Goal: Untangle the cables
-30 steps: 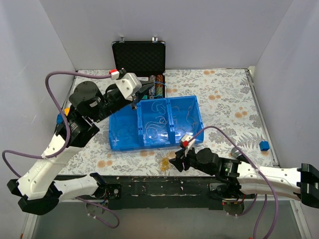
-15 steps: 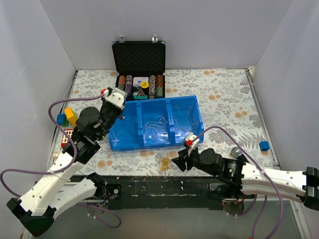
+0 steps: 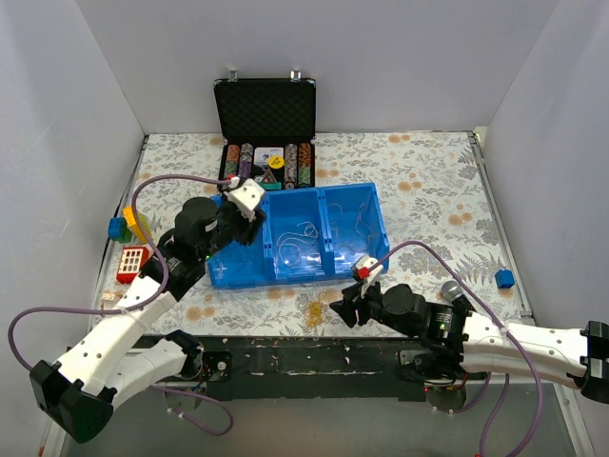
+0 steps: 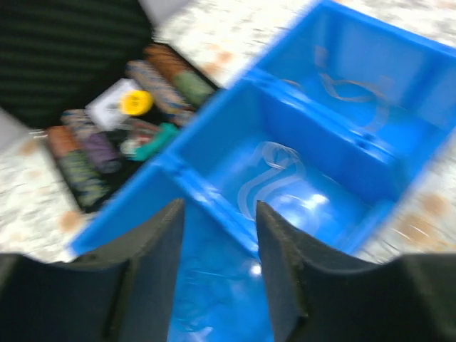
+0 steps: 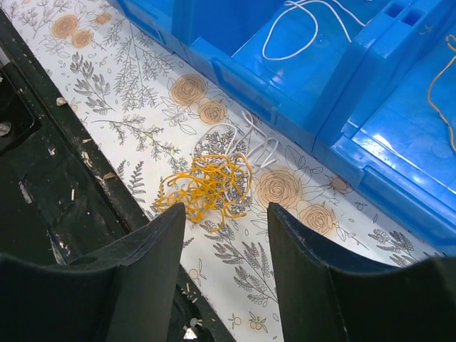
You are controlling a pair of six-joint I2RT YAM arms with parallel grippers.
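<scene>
A tangled yellow clump of cables (image 3: 312, 312) (image 5: 206, 185) lies on the flowered cloth just in front of the blue tray (image 3: 324, 191) (image 5: 235, 78), with thin white loops (image 5: 251, 141) touching its far side. More pale loops (image 3: 299, 242) (image 4: 274, 174) lie in the tray's middle compartment, and others lie in the right one (image 3: 359, 227). My right gripper (image 3: 339, 308) (image 5: 226, 210) hovers open just short of the yellow clump, holding nothing. Over the tray's left compartment my left gripper (image 3: 249, 221) (image 4: 217, 206) stands open, nothing between its fingers.
An open black case (image 3: 266, 109) with rows of poker chips (image 3: 271, 164) (image 4: 107, 135) stands behind the tray. Yellow and blue blocks (image 3: 128, 227) and a red toy (image 3: 133, 262) sit at the left edge. A small blue cube (image 3: 505, 278) lies far right.
The left arm swung down from beside the case to above the tray's left compartment, and its jaws have parted. The right arm has barely shifted.
</scene>
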